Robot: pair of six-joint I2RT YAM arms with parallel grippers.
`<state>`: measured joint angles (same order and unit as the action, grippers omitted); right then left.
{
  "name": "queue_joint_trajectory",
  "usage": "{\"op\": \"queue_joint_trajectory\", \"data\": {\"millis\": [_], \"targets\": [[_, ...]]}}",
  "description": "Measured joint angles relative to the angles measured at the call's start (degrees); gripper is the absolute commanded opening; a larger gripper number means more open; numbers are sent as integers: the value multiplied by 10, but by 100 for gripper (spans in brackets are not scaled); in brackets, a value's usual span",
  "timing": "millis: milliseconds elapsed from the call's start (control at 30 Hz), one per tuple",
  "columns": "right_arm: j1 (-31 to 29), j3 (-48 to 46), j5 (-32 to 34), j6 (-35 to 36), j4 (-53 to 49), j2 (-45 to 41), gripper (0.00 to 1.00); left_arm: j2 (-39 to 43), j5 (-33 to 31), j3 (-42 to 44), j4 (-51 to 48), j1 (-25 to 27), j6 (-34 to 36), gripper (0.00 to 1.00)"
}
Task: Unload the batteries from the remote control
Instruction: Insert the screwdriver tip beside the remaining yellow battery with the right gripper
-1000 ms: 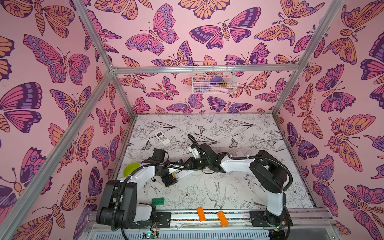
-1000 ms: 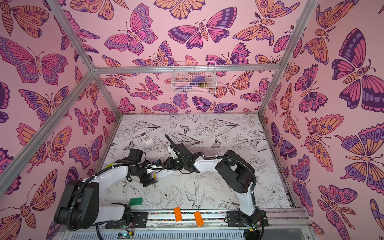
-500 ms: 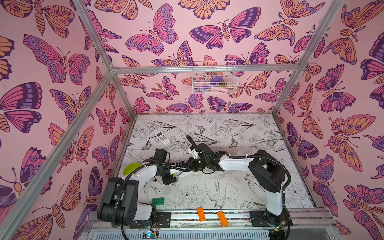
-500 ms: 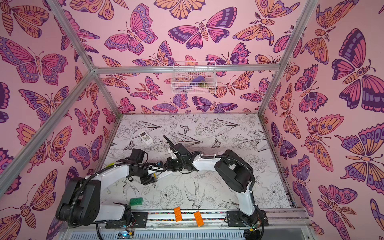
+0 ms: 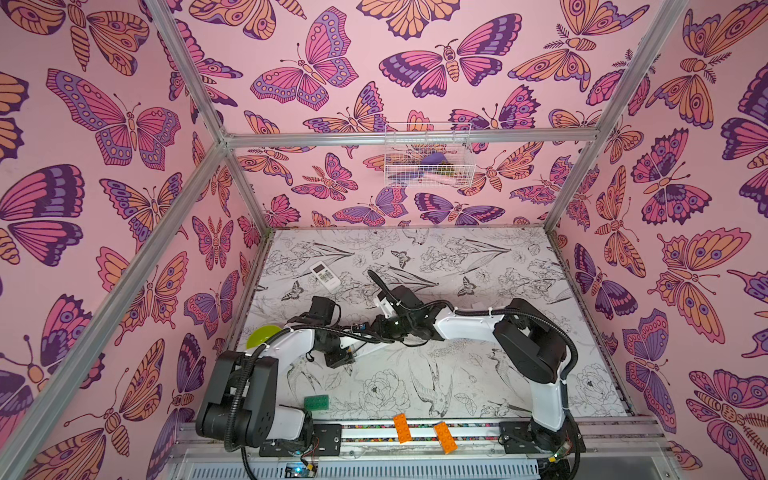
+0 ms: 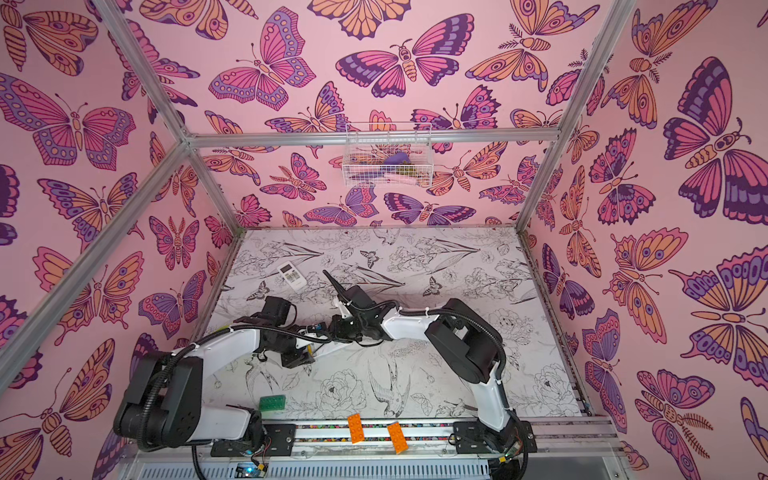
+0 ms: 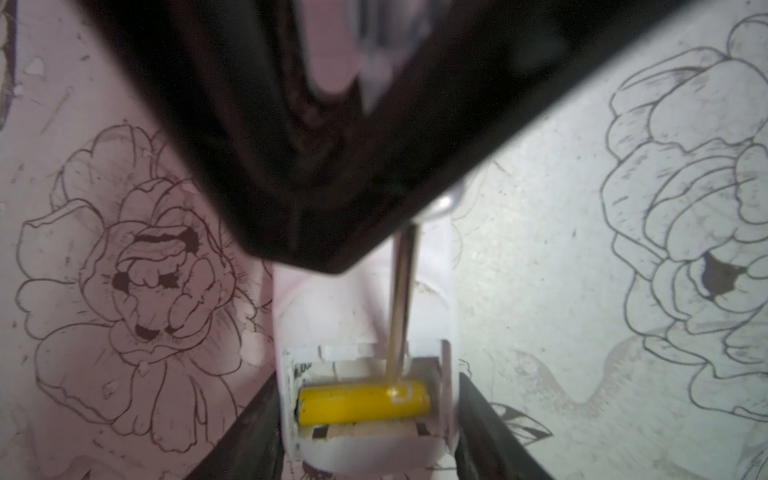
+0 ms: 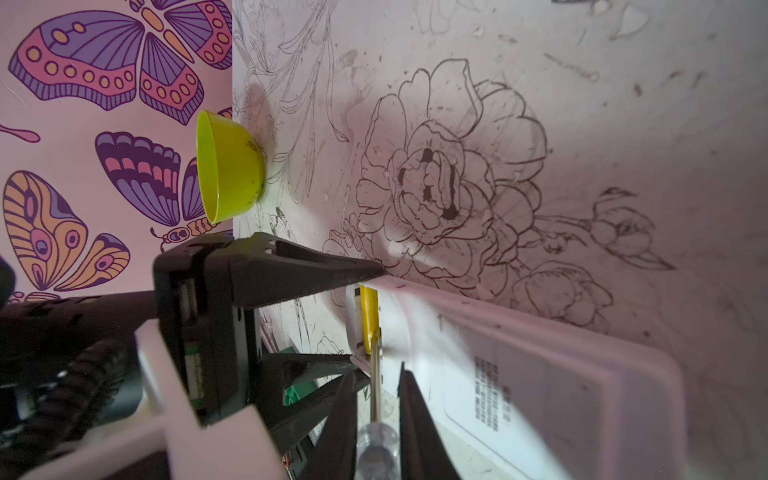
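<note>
Left pincer (image 7: 368, 386) stood part-way apart. Its two black fingers (image 7: 253, 436) lay flush against the long sides of the white remote control (image 7: 332, 307), clamping it flat on the tabletop (image 7: 561, 291). Between those fingers, in the remote control's uncovered compartment, one yellow battery (image 7: 363, 403) lay crosswise.

The right pincer (image 8: 377, 382) was closed tight on the clear handle of a screwdriver (image 8: 376, 440). The metal shaft ran out past the right pincer's fingertips, and its tip touched the yellow battery near one end.

A green bowl (image 8: 228, 166) stood on the tabletop behind the left pincer, by the wall and well apart from the remote control. In both top views the two pincers met tip to tip over the near middle of the tabletop. A second white remote (image 5: 325, 275) lay well beyond them toward the back wall, touched by neither.
</note>
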<state>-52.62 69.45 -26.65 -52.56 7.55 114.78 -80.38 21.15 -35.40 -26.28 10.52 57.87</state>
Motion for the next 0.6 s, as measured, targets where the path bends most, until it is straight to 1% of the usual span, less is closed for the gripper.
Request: {"op": "queue_joint_trajectory", "data": {"millis": [200, 300, 500, 600], "targets": [[3, 7, -11, -2, 0, 8, 0, 0, -3, 0, -2, 0, 2, 45], [4, 17, -14, -2, -10, 13, 0, 0, -4, 0, -2, 0, 3, 43], [-3, 73, 23, 15, -117, 14, 0, 2, 11, 0, -3, -8, 3, 41], [-4, 90, 37, 16, -153, 12, 0, 2, 20, 0, 1, -9, 3, 41]]}}
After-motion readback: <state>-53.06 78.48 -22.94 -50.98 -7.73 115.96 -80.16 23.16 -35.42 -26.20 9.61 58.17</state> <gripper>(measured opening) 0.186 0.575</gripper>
